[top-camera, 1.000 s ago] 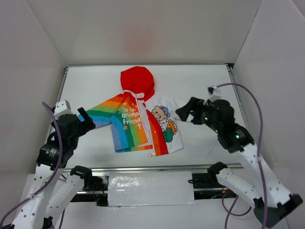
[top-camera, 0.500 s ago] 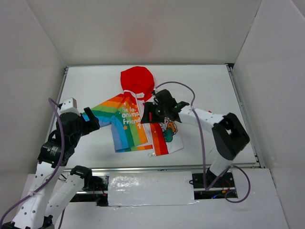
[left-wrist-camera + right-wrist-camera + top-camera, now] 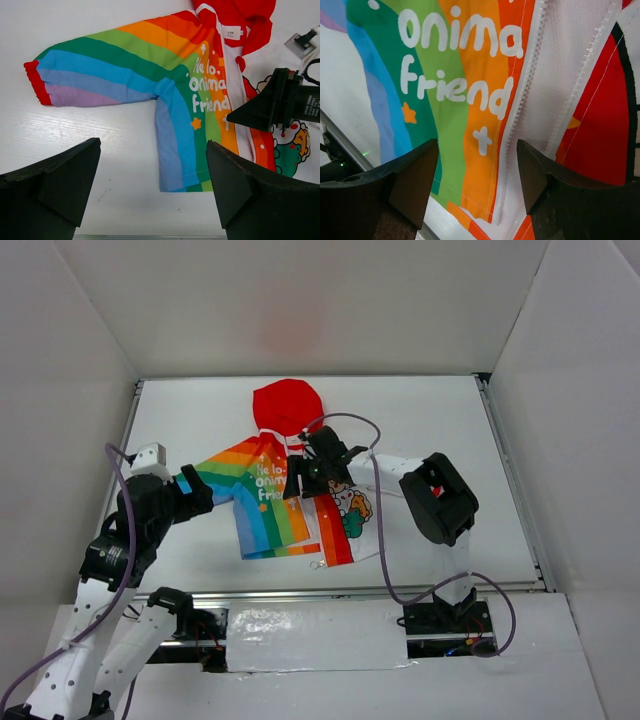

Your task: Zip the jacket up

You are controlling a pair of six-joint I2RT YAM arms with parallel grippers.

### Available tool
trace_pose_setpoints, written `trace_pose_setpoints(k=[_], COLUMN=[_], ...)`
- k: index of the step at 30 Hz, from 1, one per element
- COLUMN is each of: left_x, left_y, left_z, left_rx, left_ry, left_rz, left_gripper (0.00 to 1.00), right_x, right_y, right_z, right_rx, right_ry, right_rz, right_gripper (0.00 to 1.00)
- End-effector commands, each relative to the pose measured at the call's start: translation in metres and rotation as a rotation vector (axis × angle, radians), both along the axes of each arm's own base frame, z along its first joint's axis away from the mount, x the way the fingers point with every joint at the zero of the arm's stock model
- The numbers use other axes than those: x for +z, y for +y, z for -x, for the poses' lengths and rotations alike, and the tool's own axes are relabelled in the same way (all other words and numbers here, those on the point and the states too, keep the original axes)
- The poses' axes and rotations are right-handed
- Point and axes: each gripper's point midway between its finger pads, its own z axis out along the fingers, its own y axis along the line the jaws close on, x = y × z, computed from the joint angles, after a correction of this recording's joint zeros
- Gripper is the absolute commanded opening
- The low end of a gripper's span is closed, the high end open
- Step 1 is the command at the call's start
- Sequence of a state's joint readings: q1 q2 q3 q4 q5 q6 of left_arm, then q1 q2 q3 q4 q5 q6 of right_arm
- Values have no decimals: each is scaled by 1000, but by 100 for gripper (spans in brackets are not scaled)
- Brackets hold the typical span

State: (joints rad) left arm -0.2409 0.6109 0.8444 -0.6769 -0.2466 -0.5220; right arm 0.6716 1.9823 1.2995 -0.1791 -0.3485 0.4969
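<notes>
Overhead view looking down, left wrist set back, right wrist close, all sharing the jacket (image 3: 268, 502)

Left arm (image 3: 105, 560), white with black joints, comes up off its base and kinks at the elbow, wrist aimed right. Its black 2-finger left gripper (image 3: 152, 150) has the jaws spread wide. The matching right arm (image 3: 440, 502) folds hard and reaches way over to the left. The black right gripper (image 3: 477, 145) is tilted down, fingers apart too.
</notes>
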Motion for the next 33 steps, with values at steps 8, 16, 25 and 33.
trace_pose_setpoints(k=[8, 16, 25, 33], left_x=[18, 18, 17, 30], left_y=[-8, -9, -10, -41], left_z=[-5, -5, -5, 6], left_rx=[-56, -59, -65, -225], left_ry=[-74, -73, -70, -112], left_rz=[8, 8, 9, 111], left_gripper=[99, 100, 99, 98], right_x=[-3, -9, -11, 51], right_y=[13, 11, 12, 26], right_z=[10, 18, 23, 34], right_rx=[50, 41, 35, 18], right_ry=[35, 61, 98, 83], right_rz=[-81, -100, -167, -438], right_gripper=[62, 47, 6, 0])
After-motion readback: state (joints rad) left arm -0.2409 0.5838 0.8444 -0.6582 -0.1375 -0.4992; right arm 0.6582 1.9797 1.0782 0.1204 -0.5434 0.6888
